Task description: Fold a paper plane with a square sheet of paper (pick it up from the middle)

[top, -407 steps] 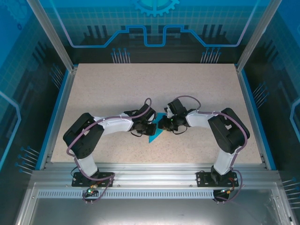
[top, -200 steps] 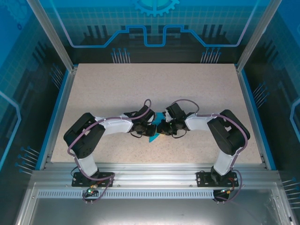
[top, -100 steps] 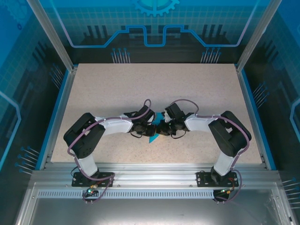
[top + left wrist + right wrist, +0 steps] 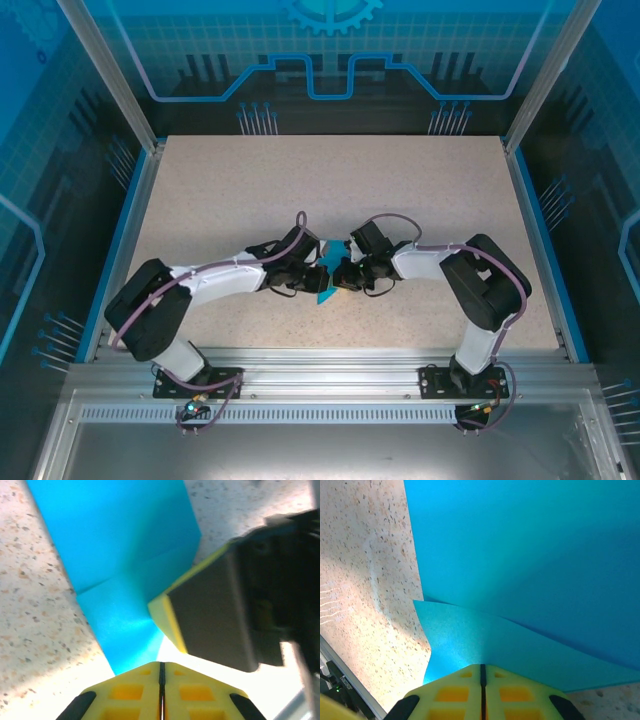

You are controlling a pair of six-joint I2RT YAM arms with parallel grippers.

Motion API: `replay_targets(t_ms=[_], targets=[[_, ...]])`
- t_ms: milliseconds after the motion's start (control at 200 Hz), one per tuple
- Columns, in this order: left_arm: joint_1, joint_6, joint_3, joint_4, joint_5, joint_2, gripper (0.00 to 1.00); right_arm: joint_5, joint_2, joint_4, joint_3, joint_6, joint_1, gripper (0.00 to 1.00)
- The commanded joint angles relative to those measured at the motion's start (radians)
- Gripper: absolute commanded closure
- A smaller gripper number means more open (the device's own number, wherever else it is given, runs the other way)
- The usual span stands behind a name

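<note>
Paper (image 4: 530,555) matte teal, creased, seemingly pointed, on speckled tabletop (image 4: 365,580).

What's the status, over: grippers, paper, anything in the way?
Left gripper nearly shut at edge of teal paper. Right gripper shut on its folded flap. Paper part-folded on table. Grippers crowd each other.

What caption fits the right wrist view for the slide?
Right gripper, jaws shut, pinching a folded flap of the teal paper over the speckled table.
</note>
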Motion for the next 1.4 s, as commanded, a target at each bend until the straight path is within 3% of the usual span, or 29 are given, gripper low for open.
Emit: replay_targets(t_ms=[0,485,925,1390], targets=[[-0.016,-0.037,-0.028,0.007,0.062,-0.011,0.89,0.027,0.013,-0.053,0.011,0.004,0.018,0.92],[-0.038,-0.078,-0.071,0.026,0.014,0.145,0.91,0.016,0.005,-0.068,0.027,-0.009,0.018,0.92],[-0.043,-0.091,-0.121,0.053,0.010,0.147,0.92,-0.038,-0.073,-0.040,0.050,-0.007,0.068,0.89],[-0.043,-0.093,-0.132,0.046,-0.009,0.114,0.93,-0.029,0.007,0.078,-0.042,0.052,0.060,0.91]])
